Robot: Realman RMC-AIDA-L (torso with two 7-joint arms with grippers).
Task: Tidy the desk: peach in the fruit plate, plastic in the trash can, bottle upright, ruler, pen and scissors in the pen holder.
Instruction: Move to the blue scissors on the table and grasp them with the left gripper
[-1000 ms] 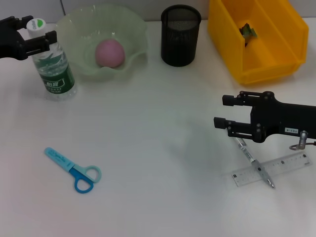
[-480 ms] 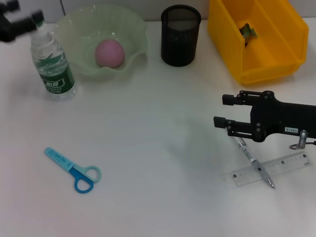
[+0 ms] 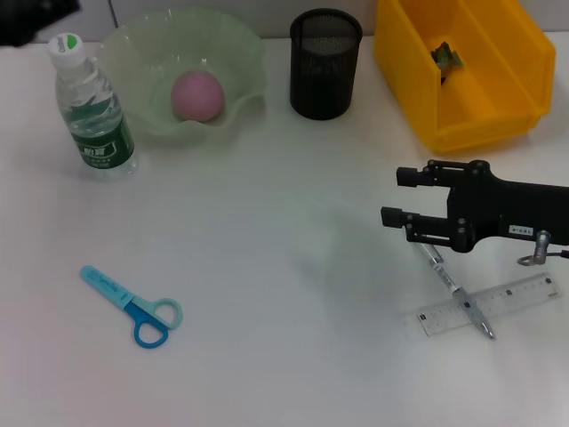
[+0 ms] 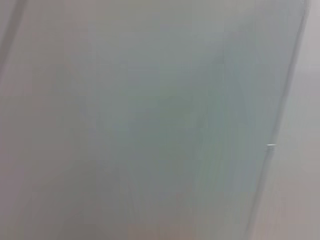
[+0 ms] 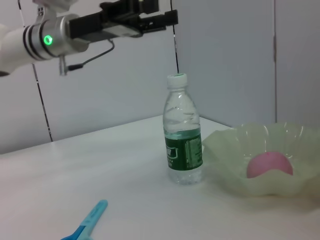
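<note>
The bottle [image 3: 92,107] [image 5: 183,150] stands upright left of the green fruit plate [image 3: 240,53] [image 5: 225,150]. A pink peach [image 3: 196,96] [image 5: 270,165] lies in that plate. My left gripper [image 3: 31,13] [image 5: 167,14] hangs open above and behind the bottle cap, holding nothing. Blue scissors [image 3: 133,305] [image 5: 85,225] lie flat at the front left. The pen [image 3: 455,289] rests across the clear ruler [image 3: 498,302] at the right. My right gripper [image 3: 396,196] is open just beyond the pen's far end. The black mesh pen holder [image 3: 325,62] stands at the back. A green scrap of plastic [image 3: 447,58] sits in the yellow trash can [image 3: 480,116].
The left wrist view shows only a blank pale wall. The yellow trash can fills the back right corner, close behind my right arm.
My left gripper has moved away from the bottle's neck and risen up and back to the far left corner. The bottle stays upright. The right arm has barely moved.
</note>
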